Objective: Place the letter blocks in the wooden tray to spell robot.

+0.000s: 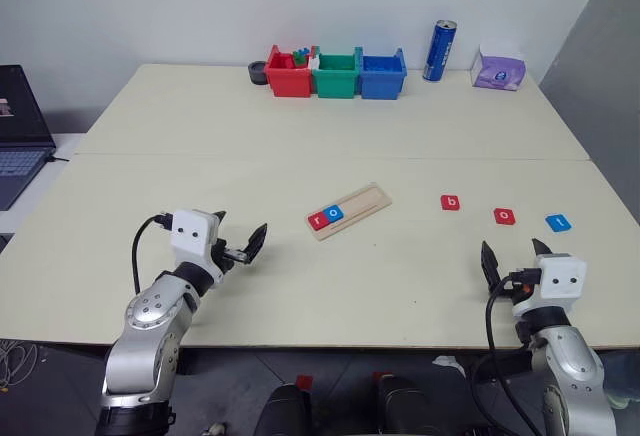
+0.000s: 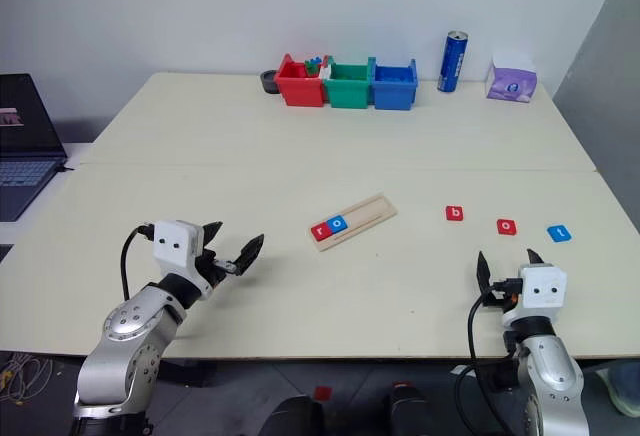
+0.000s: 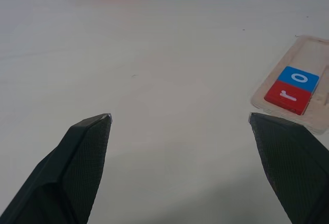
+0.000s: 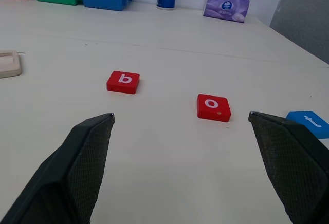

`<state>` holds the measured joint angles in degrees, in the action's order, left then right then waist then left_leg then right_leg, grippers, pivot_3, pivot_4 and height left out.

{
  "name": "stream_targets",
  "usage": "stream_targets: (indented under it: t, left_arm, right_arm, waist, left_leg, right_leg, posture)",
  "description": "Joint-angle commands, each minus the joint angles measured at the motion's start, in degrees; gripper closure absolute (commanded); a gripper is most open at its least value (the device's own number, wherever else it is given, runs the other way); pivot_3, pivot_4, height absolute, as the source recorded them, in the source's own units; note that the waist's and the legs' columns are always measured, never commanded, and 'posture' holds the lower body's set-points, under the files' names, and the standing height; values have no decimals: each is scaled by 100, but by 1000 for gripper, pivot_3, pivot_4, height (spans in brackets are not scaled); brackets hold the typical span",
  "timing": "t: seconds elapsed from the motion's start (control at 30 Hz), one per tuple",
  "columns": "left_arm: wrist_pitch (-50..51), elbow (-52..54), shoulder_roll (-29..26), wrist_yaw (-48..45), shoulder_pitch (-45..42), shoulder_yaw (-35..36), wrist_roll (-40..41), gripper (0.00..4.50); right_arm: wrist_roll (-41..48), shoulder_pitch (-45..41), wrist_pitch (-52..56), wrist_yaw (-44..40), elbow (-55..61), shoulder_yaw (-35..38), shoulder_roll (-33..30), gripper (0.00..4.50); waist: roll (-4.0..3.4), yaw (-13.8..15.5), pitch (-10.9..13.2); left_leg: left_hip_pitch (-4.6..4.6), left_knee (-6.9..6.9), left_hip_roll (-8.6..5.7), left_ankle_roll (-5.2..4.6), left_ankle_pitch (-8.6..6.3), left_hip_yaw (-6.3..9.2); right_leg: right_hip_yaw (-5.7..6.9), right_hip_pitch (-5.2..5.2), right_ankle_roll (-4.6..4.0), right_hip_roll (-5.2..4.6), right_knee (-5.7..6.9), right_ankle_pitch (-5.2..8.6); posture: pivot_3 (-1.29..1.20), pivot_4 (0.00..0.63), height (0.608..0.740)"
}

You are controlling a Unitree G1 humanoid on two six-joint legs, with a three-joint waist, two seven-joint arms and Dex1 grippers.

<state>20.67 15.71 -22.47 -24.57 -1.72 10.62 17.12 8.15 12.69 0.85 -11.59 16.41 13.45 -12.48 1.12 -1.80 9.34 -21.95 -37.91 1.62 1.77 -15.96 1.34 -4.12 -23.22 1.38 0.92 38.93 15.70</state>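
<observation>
Left eye view gives us the wooden tray [image 1: 350, 210] lying at a slant near the middle of the surface [image 1: 300, 126], with a red r block [image 1: 319, 221] and a blue o block [image 1: 335, 213] already seated side by side at its near-left end. Three tiles wait in a row well to the tray's right: a red b block [image 1: 451, 202], a red o block [image 1: 505, 216] and a blue t block [image 1: 559, 222]. We judge the word two letters along, with b next.

Our right gripper [image 1: 514, 258] hovers just short of that row, its fingers [image 4: 77, 167] spread wide and holding nothing. Our left gripper [image 1: 240, 241] sits left of the tray, fingers likewise open and empty.

We see several risks. The two red tiles lie near each other, so a hasty reach could take o before b. The tiles are thin and flat, so fingers closing too high could slip off or skid one away. The tray is light and loose; a tile pushed in crooked could shove it or unseat the r and o. Beyond stand the red, green and blue bins [image 1: 337, 73], a blue can [image 1: 439, 50] and a tissue pack [image 1: 498, 68].
</observation>
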Motion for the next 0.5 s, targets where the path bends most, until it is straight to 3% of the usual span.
stream_targets:
  t: [0.03, 0.2, 0.5]
  left_arm:
    - [-178, 91, -154, -364, -43, -9, 160, 0]
    - [-85, -198, -461, -1322, -372, -194, 516, 0]
    - [-577, -2238, -782, -2419, -2066, -996, -28, 0]
  right_arm:
    - [92, -105, -59, -169, 150, -7, -136, 53]
    - [236, -99, 99, -672, 436, -352, -339, 53]
    - [1364, -220, 1785, -2104, 1843, -1231, -1477, 53]
  waist:
    - [0, -1, 0]
    - [-3, -3, 2]
    - [4, 4, 5]
  left_leg:
    - [0, 0, 0, 0, 0, 0]
    - [0, 0, 0, 0, 0, -5]
    - [-5, -3, -9, -1, 0, -1]
  right_leg:
    - [0, 0, 0, 0, 0, 0]
    - [1, 0, -3, 2, 1, 2]
    - [15, 1, -2, 7, -1, 1]
  posture:
    - [0, 150, 740]
    - [0, 150, 740]
    - [0, 150, 740]
